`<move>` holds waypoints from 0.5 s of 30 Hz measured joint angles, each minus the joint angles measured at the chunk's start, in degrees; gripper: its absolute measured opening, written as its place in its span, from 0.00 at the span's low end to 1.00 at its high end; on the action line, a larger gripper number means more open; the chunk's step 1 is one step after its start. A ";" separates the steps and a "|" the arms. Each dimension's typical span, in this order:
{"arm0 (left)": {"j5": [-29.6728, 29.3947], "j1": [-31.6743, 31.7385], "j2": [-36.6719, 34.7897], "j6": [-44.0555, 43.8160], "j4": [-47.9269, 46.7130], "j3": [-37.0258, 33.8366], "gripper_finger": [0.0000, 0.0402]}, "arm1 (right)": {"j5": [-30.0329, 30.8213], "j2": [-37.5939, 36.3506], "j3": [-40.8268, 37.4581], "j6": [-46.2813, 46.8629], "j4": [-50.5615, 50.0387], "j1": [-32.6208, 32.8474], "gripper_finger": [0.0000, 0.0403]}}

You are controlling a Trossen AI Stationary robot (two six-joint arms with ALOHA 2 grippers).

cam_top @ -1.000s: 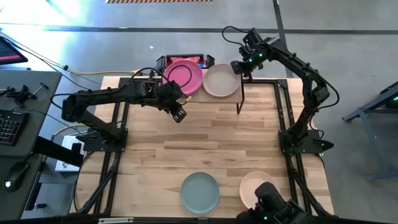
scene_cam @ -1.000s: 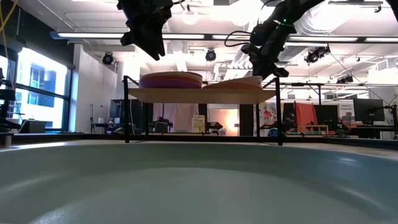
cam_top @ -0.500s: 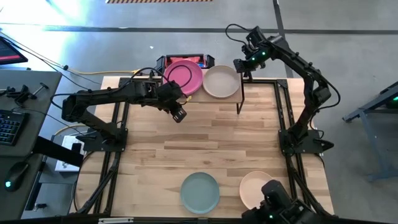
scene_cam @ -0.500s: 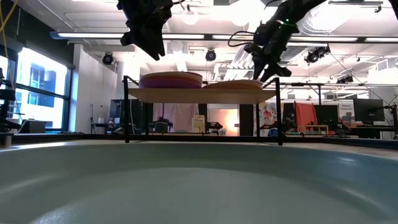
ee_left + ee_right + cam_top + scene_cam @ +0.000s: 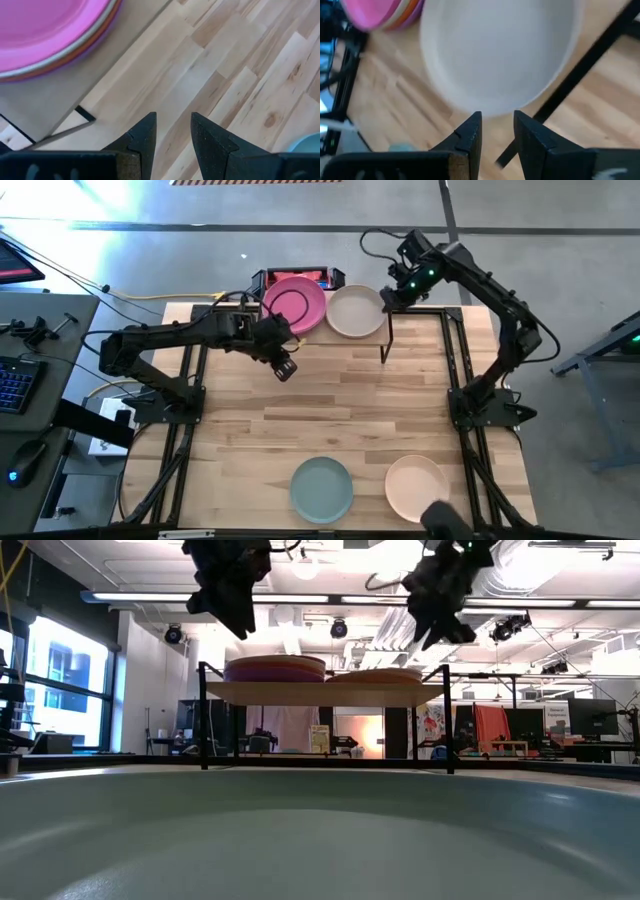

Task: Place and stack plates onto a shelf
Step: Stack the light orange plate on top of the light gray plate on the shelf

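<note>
Grey concrete floor (image 5: pixel 180 250) all round my wooden tabletop (image 5: pixel 330 420), w/ a glare patch at the far left corner. To my left a dark desk (image 5: pixel 40 340) w/ keyboard (image 5: pixel 12 385) and mouse (image 5: pixel 32 455). Cables (image 5: pixel 130 285) trail across the floor toward the table. Looking level across: big open room, white ceiling w/ long strip lights (image 5: pixel 330 600), ducts (image 5: pixel 530 570) at one side, bright windows (image 5: pixel 55 680) at the other. Far back there's a lit doorway (image 5: pixel 360 735) and a row of monitors (image 5: pixel 590 720).
</note>
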 joint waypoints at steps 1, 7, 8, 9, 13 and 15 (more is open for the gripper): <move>0.02 -0.24 0.00 -0.01 -0.14 0.00 0.28 | -0.01 -0.51 0.00 0.05 -0.55 1.12 0.22; 1.17 -2.23 0.00 -0.03 -0.18 0.00 0.28 | 0.09 -3.39 0.02 2.09 -4.28 9.58 0.22; 1.51 -2.61 0.00 0.15 -0.20 0.00 0.28 | 0.12 -3.72 0.02 2.25 -5.15 11.24 0.22; 1.73 -3.12 0.00 0.40 -0.20 0.00 0.28 | 0.15 -3.96 0.02 2.32 -5.84 13.04 0.22; 3.06 -5.19 0.02 0.43 -0.30 0.00 0.28 | 1.33 -4.46 0.02 3.58 -8.96 21.17 0.22; 3.96 -6.52 0.01 0.41 -0.82 0.00 0.28 | 2.86 -4.44 0.02 4.95 -9.69 25.43 0.22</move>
